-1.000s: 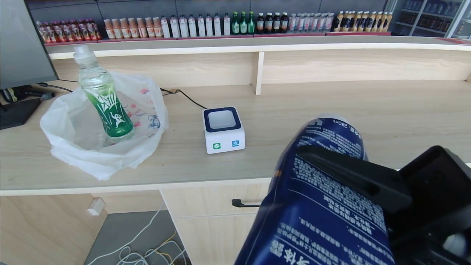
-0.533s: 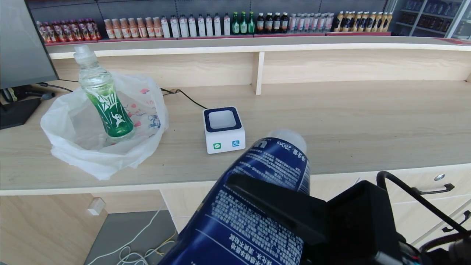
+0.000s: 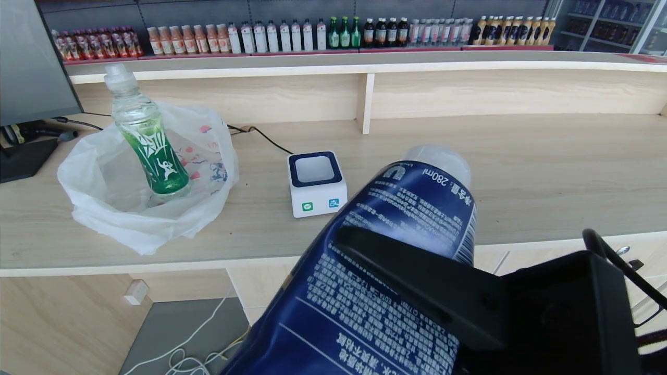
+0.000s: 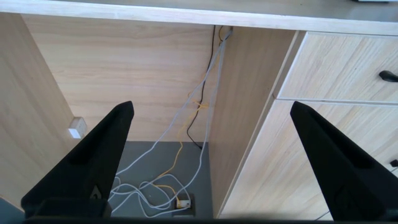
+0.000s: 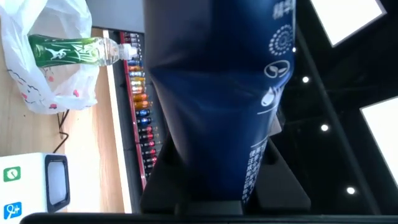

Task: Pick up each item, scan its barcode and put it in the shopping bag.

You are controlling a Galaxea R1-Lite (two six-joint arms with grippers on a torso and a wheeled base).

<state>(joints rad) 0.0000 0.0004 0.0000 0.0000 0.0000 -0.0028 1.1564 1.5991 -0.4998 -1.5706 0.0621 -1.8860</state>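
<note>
My right gripper [image 3: 365, 260] is shut on a dark blue bottle [image 3: 417, 203] with white print, held tilted above the counter's front edge, its pale cap end pointing toward the far side, just right of the scanner. One black finger [image 3: 417, 271] lies across the label. In the right wrist view the blue bottle [image 5: 217, 93] sits between the gripper's fingers. The white scanner [image 3: 316, 183] with a dark-rimmed window sits mid-counter. A white shopping bag [image 3: 104, 208] lies open at the left with a green bottle [image 3: 148, 140] upright inside. My left gripper [image 4: 210, 106] hangs open below the counter.
A monitor base and cables [image 3: 26, 146] sit at the far left. A raised shelf with a divider [image 3: 366, 99] runs behind the counter [image 3: 547, 156]. Drawers with handles [image 3: 346, 288] and loose floor cables [image 4: 168, 186] lie under the counter.
The right gripper carried the blue bottle left toward the scanner, dipping low, then raised it again. The bag, green bottle and scanner stayed put.
</note>
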